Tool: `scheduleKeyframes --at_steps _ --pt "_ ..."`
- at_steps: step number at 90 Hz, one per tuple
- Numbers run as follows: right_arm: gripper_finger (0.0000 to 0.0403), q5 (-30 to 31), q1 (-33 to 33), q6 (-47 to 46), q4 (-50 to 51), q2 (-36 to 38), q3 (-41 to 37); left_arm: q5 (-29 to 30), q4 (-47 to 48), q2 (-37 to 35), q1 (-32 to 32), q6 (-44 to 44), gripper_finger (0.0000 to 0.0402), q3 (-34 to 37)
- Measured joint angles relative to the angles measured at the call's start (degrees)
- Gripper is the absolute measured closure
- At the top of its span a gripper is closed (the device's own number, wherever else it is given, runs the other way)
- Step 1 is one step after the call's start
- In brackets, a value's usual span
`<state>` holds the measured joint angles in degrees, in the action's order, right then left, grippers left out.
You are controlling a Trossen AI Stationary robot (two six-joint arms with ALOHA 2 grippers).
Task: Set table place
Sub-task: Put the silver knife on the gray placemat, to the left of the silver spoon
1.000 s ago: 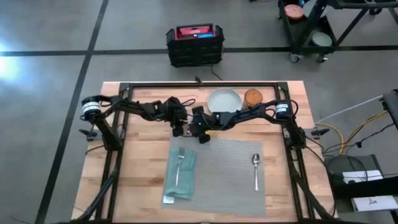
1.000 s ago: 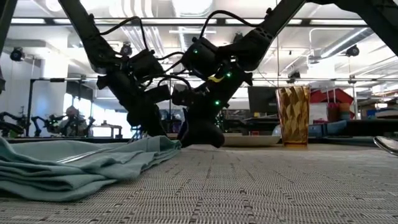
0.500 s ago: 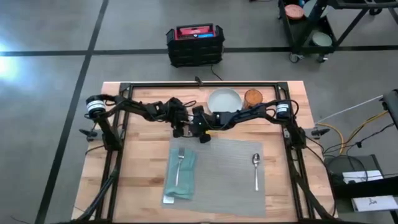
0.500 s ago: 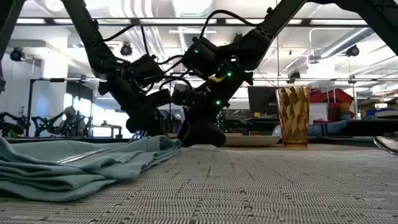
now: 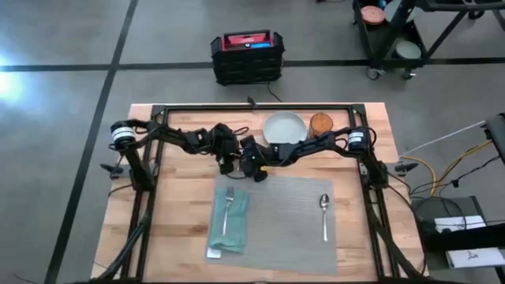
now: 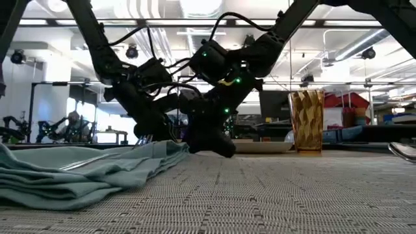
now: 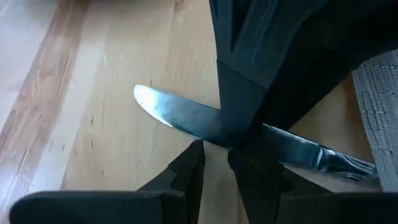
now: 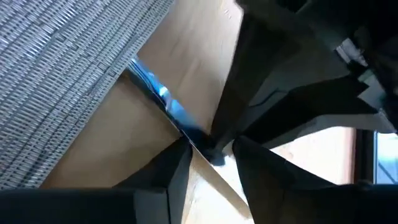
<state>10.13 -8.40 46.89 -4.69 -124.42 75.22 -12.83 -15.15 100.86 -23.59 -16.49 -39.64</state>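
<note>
Both grippers, left [image 5: 226, 163] and right [image 5: 255, 167], meet over the knife [image 7: 186, 118] just beyond the placemat [image 5: 276, 213]; fingers hide its middle, and their grip state is unclear.

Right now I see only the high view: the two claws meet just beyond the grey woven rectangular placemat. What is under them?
Observer: A silver metal knife lies flat on the light wooden table; both wrist views show it.
Operator: Where is it against the placemat?
Observer: In the left wrist view, one end comes close to the placemat edge; the rounded blade tip lies over bare wood.
Operator: And the claws?
Observer: The left claw and the right claw are both at the knife's middle; a grip I cannot confirm.
</note>
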Motion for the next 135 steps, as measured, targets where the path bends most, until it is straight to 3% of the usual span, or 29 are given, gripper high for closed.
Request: scheduleKeyframes --at_steps 25,40,89,123,135 --pt "0.0359 -0.2 -0.2 -1.1 0.1 0.0 -0.1 -0.2 -0.4 0.0 0.1 0.9 0.0326 0.0" --pt "0.0386 -3.6 -0.5 -1.9 2.2 0.0 0.0 -0.2 -0.4 0.0 0.1 1.0 0.0326 0.0" --pt "0.0402 -3.5 -1.0 -2.8 5.9 0.9 0.3 1.0 0.8 -2.6 0.3 2.6 0.0326 0.2" --pt "0.0401 -5.1 -1.6 -9.5 24.5 2.9 8.2 1.6 7.0 -12.6 0.2 4.0 0.0326 0.0" --pt "0.0402 -6.6 -2.2 -11.2 26.1 3.0 8.7 1.8 11.2 -15.9 0.2 4.2 0.0326 0.0"
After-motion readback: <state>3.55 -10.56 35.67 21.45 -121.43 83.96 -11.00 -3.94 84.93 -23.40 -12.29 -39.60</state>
